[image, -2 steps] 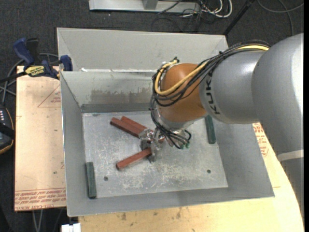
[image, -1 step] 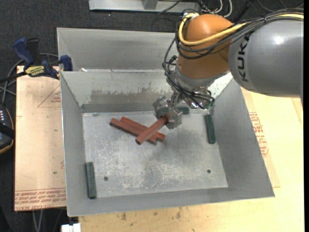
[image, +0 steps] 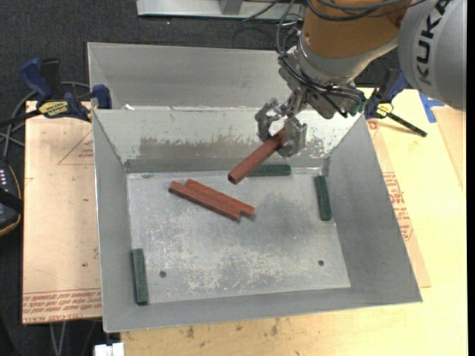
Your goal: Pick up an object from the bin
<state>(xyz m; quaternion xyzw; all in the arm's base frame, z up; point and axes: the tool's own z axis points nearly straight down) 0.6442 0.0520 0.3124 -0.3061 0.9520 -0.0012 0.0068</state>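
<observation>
Lift step, I'd say. My gripper (image: pixel 282 138) is clamped on the upper end of a red-brown bar (image: pixel 252 162), fingers narrow w/ the bar pinched btwn them. The bar hangs tilted, low end pointing near-left, over the far part of the bin (image: pixel 223 273), just above a dark green bar (image: pixel 271 170) at the foot of the far wall. Looks clear of the floor, but can't tell for sure at the low tip.

Next move: straight up, grip firm. I hold it at one end only, so it could swing or slip.

My arm comes in from far right, wrist bent down over the far-right corner. A pair of brown bars (image: pixel 211 199) lies mid-bin, near-left of me, apart from mine. Right green bar (image: pixel 323 197) & near-left green bar (image: pixel 138 276) are well away.
</observation>
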